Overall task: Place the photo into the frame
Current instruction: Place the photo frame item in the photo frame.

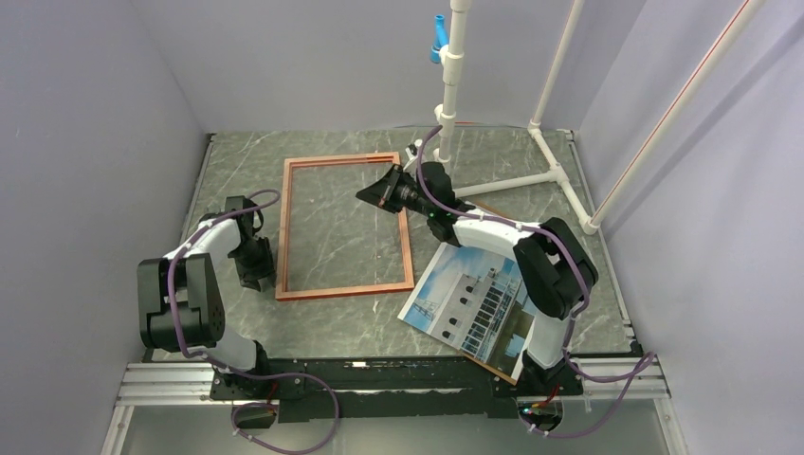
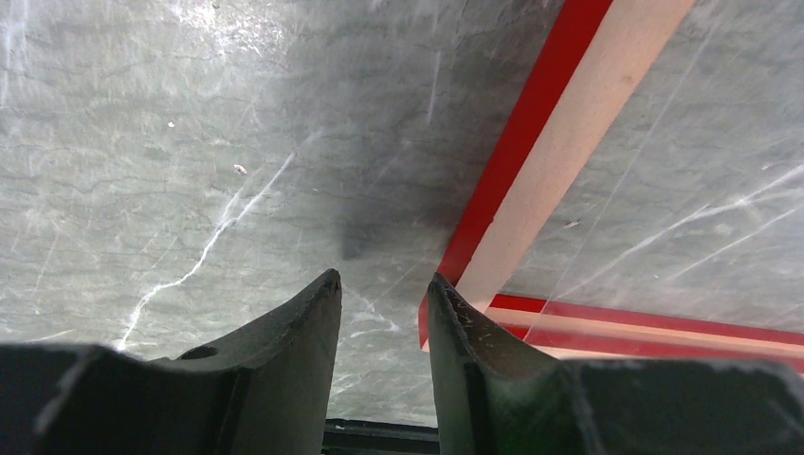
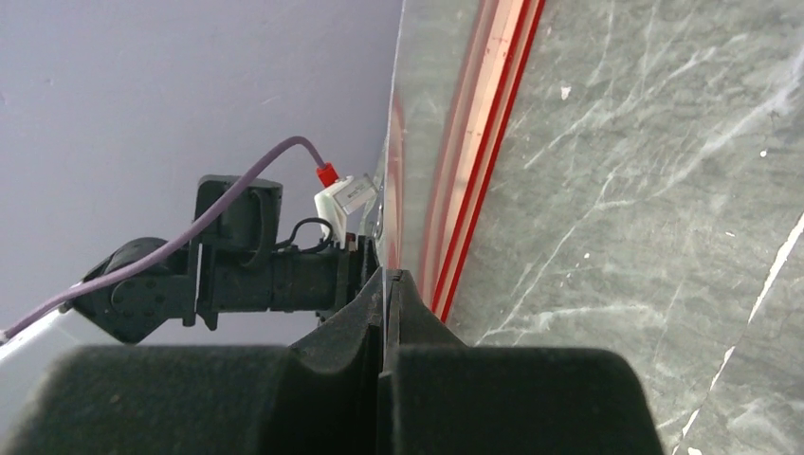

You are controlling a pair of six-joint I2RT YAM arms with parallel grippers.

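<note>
Thin orange-brown rect. frame (image 1: 283, 227) w/ clear pane lies on grey marbled desk (image 1: 237, 161). Left hand (image 2: 384, 284) released at near-left corner; right hand (image 3: 389, 277) clenched, raised well clear of right rail. Glossy paper photo (image 1: 455, 294) near-right.

- You have the frame (image 1: 346, 291) flat on the table (image 1: 332, 327), left of centre.
- The photo (image 1: 469, 303) lies to its right and nearer you, on top of a board (image 1: 494, 370).
- The pipe stand (image 1: 452, 85) rises behind both, at the far right.

Lavender walls (image 1: 95, 114) on three sides, grey marbled tabletop (image 1: 237, 171), white pipe stand (image 1: 454, 57) at the back
</note>
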